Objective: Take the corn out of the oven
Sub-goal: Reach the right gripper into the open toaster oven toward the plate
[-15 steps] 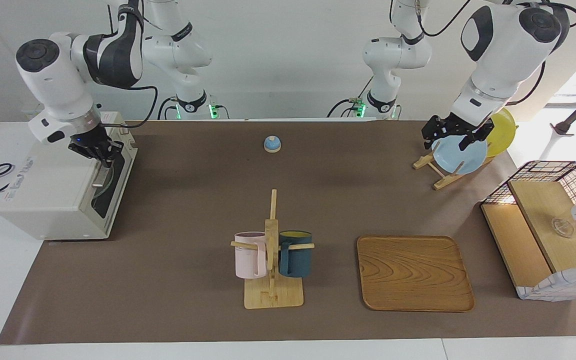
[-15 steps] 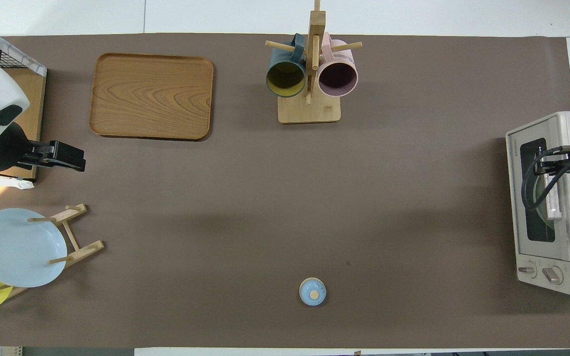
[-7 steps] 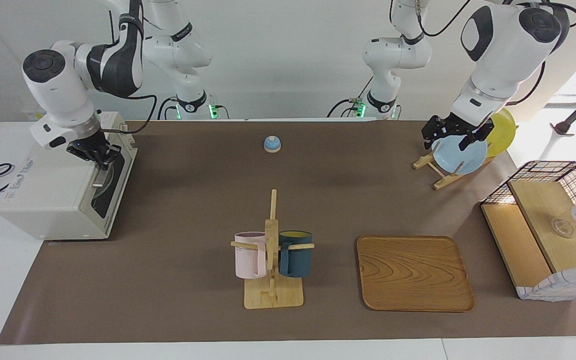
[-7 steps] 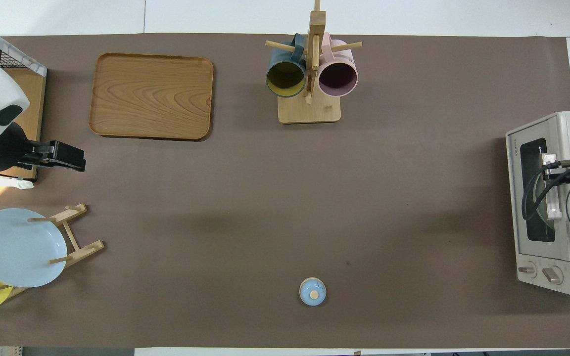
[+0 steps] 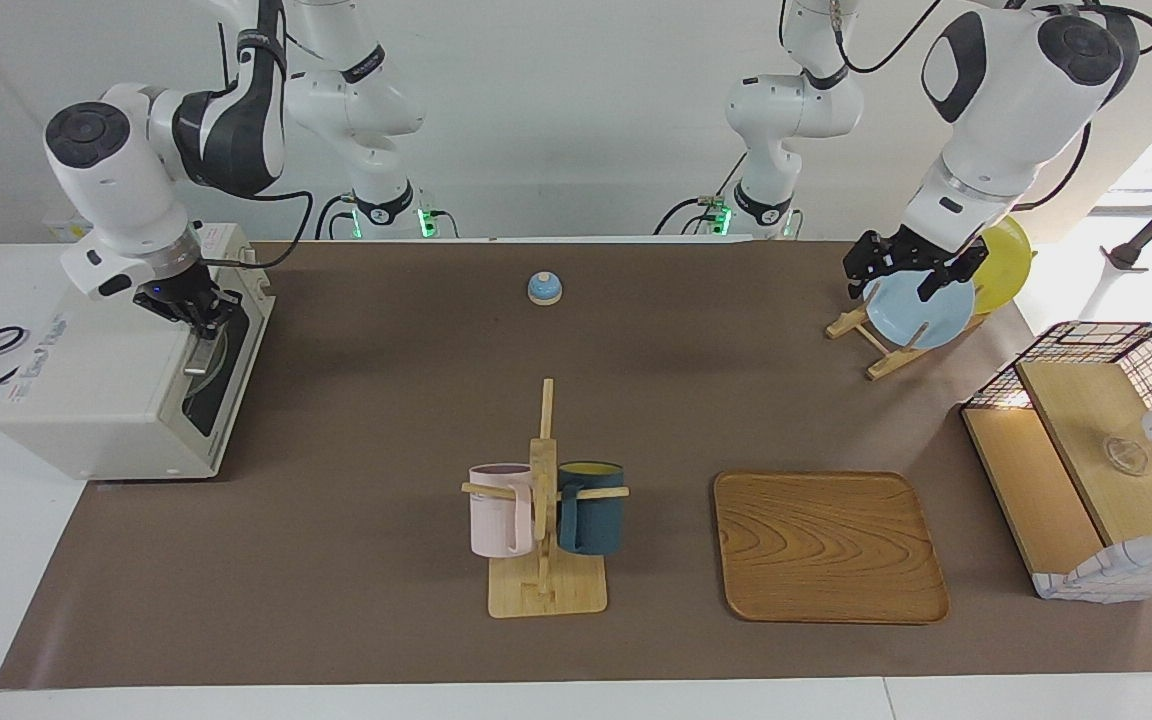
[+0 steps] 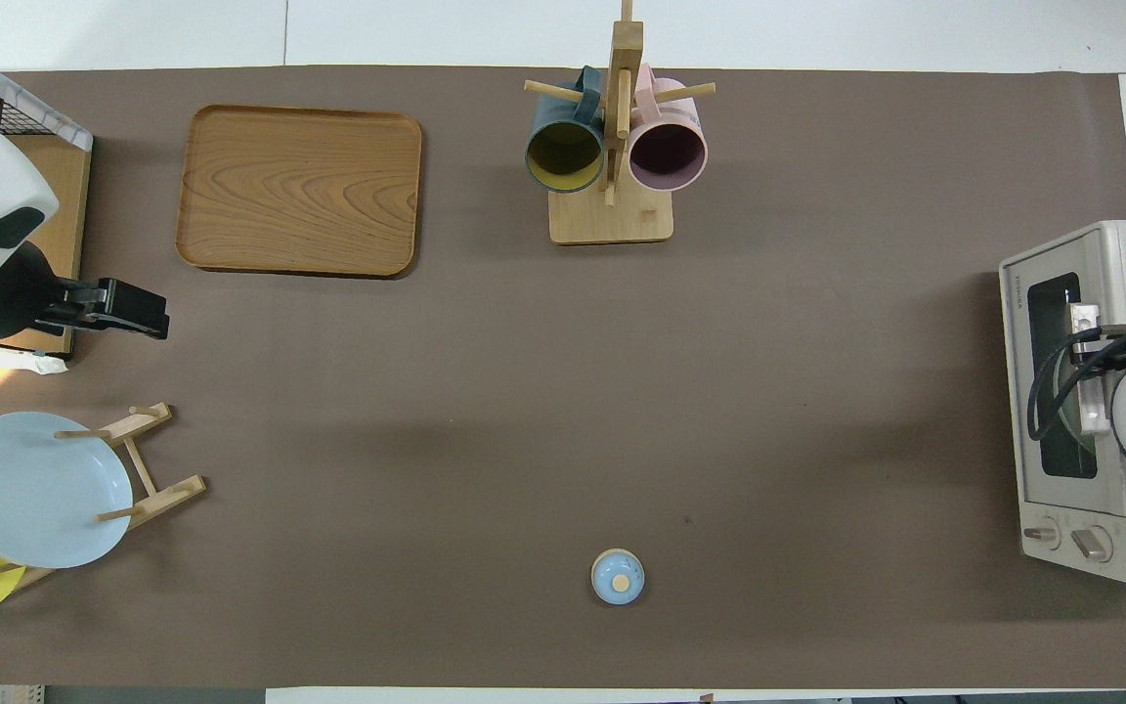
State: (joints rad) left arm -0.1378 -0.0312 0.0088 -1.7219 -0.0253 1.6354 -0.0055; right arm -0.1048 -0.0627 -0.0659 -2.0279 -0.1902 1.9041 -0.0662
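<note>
The white oven (image 5: 106,390) stands at the right arm's end of the table, and its dark glass door (image 6: 1052,293) is closed. The corn is hidden. My right gripper (image 5: 194,310) is down at the top of the door, right at the metal bar handle (image 6: 1096,411), and it also shows in the overhead view (image 6: 1083,328). My left gripper (image 5: 898,280) waits open and empty in the air between the wooden tray and the plate rack at the left arm's end.
A mug rack (image 5: 544,560) with a pink and a dark blue mug stands mid-table. A wooden tray (image 5: 829,545) lies beside it. A plate rack holds the blue plate and a yellow plate (image 5: 1006,262). A wire-and-wood basket (image 5: 1096,450) and a small blue bell (image 5: 544,288) are also there.
My right arm's wrist has shifted a little over the oven's door edge. The door stays closed. The left arm has not moved.
</note>
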